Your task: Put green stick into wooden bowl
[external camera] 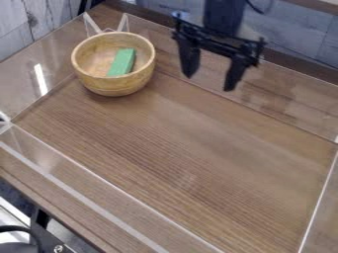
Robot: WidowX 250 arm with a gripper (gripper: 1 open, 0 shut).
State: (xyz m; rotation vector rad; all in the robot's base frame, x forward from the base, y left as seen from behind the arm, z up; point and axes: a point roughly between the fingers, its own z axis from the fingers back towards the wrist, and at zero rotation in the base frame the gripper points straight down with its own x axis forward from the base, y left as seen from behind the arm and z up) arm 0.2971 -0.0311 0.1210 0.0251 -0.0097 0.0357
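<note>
Camera view: jaws spread apart and empty on the gripper, raised near the desk's far edge; the green stick lies inside the wooden bowl toward the far-left corner, well left of the jaws, long axis running near-to-far.

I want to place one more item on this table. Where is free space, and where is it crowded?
The wood surface is bare from the wooden bowl forward to the near edge. The far-left corner is crowded: the bowl holds the green stick, and the open gripper hangs just right of it.
</note>
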